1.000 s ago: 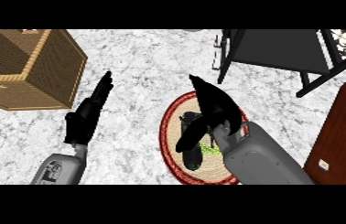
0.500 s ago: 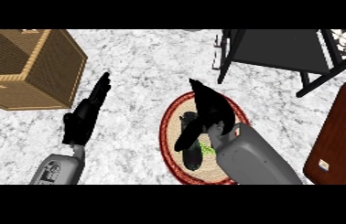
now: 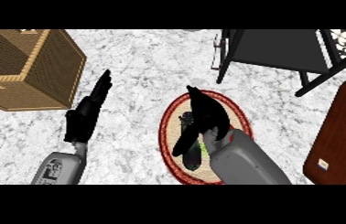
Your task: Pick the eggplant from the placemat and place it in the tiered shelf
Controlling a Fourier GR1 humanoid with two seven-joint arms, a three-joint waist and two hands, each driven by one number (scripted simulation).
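Two big items flank the marbled white counter (image 3: 155, 63): a woven wicker basket (image 3: 34, 67) at left and a dark metal-framed shelf (image 3: 277, 51) at upper right. Between them lies an oval, red-rimmed placemat (image 3: 167, 127) with the dark, long eggplant (image 3: 191, 150) on it. Right hand (image 3: 202, 115) hovers over the eggplant, fingers straight, holding nothing; left hand (image 3: 88, 113) rests flat and open beside the basket.

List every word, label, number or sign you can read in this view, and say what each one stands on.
No text here can be read.
Left forearm: a dark marking on the grey casing, too blurred to read.
Brown cabinet at the right edge: a small pale label, too small to read.
Wicker box, tiered shelf, placemat, eggplant: no lettering visible.
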